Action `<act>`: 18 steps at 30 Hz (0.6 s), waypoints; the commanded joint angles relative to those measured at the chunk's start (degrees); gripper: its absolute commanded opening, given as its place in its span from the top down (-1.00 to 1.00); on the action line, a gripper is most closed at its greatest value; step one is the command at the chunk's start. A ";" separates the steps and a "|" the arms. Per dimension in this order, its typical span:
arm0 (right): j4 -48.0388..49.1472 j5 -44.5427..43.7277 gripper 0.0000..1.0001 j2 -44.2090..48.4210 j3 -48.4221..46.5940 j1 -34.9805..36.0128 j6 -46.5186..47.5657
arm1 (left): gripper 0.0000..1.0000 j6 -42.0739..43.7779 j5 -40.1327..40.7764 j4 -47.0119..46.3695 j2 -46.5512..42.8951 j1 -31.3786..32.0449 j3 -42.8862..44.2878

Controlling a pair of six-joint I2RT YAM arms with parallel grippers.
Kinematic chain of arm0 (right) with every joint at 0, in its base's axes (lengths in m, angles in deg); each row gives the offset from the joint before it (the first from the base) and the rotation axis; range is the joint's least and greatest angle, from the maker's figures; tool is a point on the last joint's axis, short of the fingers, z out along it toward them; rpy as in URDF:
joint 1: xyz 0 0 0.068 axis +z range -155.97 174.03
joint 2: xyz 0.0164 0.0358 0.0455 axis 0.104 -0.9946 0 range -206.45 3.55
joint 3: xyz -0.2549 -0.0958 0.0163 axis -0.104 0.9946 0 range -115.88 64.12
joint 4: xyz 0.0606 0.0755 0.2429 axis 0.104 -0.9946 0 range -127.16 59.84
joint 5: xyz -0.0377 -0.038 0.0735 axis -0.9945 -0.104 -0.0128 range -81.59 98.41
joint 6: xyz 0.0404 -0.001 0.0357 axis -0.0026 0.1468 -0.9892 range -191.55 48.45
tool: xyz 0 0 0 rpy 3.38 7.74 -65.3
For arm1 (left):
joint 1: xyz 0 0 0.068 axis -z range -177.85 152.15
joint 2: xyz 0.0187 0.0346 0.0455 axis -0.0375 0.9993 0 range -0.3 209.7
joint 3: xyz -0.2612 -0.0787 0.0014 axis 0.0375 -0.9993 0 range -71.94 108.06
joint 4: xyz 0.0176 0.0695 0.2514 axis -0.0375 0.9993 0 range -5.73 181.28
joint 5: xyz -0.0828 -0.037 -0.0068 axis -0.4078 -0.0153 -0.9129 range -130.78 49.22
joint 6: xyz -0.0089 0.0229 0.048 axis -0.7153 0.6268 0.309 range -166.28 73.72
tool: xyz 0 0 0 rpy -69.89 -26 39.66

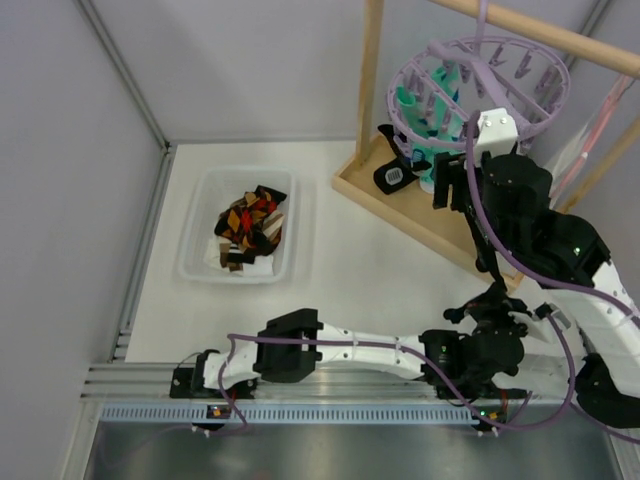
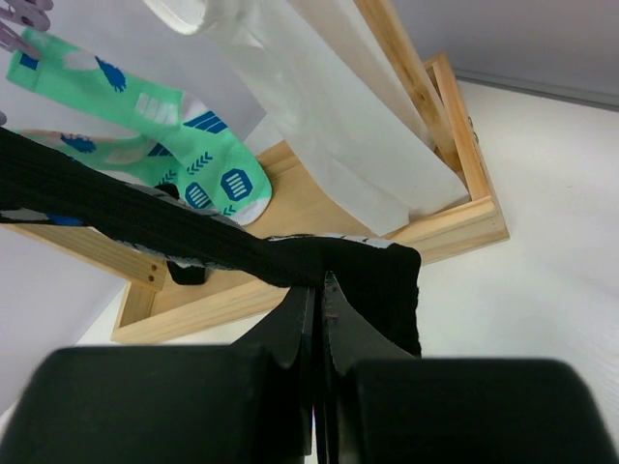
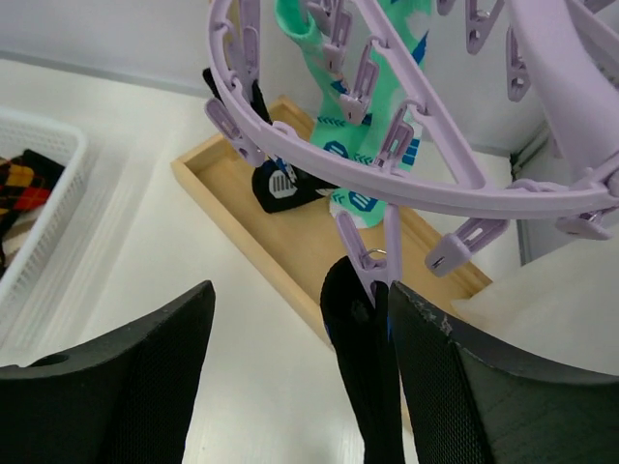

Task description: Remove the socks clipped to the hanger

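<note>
Pinches the low end of the black sock (image 2: 382, 275) with the left gripper (image 2: 319, 290), fingers pressed together on the cloth. From that grip, a long axis slanting up and farther away, drawn fairly straight, toward the hanger (image 3: 435, 198) at the far right of the table. Top end caught in one lavender peg (image 3: 372, 280) dangling from the near side of the ring.

Straddles that very peg with the right gripper (image 3: 302, 290): fingers wide apart, one on each side, touching neither peg nor sock as far as the right wrist view tells. So, nearer the clip by a good margin: the right arm. Nearer the free end, and already holding it: the left, low down and just on the near side of the wooden rack base (image 2: 464, 227). Hard to pick out in the top view, tucked under the right arm.

Probably turns on this line, then: peg above, grip below, sock stretched between. Looks to call either for a squeeze on the peg by the right fingers or for a steady pull down and nearer along the sock's own length by the left. A sideways tug would likely swing the whole ring instead of freeing the cloth.

Elsewhere, teal socks (image 2: 184, 145) clipped on the far side of the ring, hanging over the rack base. Argyle socks (image 1: 250, 225) piled in the white basket (image 1: 195, 265) at the left, well apart from both grippers.
</note>
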 commanded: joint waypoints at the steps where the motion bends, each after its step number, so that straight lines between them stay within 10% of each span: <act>1: -2.66 1.74 -0.39 -1.76 -1.37 -2.66 1.90 | 1.00 1.23 -1.14 -1.53 0.38 0.26 3.86; 18: 4.10 -10.19 -0.22 -10.11 -0.40 -7.06 9.02 | 1.00 1.76 -1.49 -1.53 0.20 0.26 3.78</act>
